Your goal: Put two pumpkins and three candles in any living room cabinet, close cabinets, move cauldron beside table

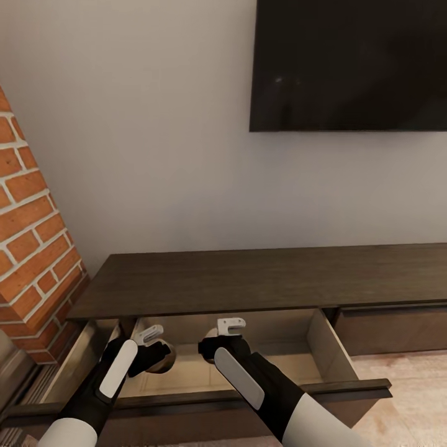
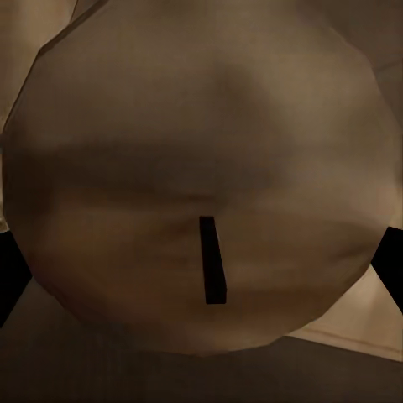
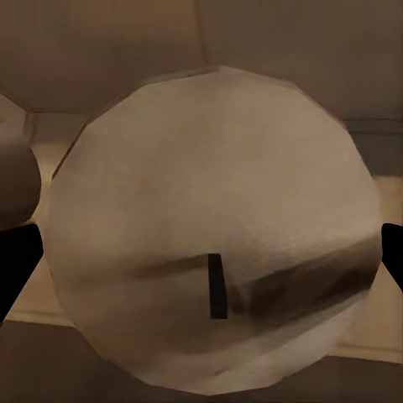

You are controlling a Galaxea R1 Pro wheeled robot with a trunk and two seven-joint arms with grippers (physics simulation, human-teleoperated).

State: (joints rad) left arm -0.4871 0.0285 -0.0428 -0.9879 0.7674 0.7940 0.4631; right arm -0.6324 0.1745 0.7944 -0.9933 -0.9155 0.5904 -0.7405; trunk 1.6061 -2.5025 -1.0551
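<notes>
L gripper (image 1: pixel 162 355) and R gripper (image 1: pixel 211 347) each clamp a round beige candle, dark wick slit: left candle (image 2: pixel 201 176), right candle (image 3: pixel 210 227). Both over cabinet's (image 1: pixel 248 279) open pale drawer (image 1: pixel 205 372).

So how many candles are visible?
2: one pale round black-wicked candle in the left claw, a second candle in the right claw, both over the open wooden drawer. Others possibly hidden.

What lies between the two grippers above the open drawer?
Nothing but the drawer's pale floor, in the head view; left gripper and right gripper each hold a candle.
</notes>
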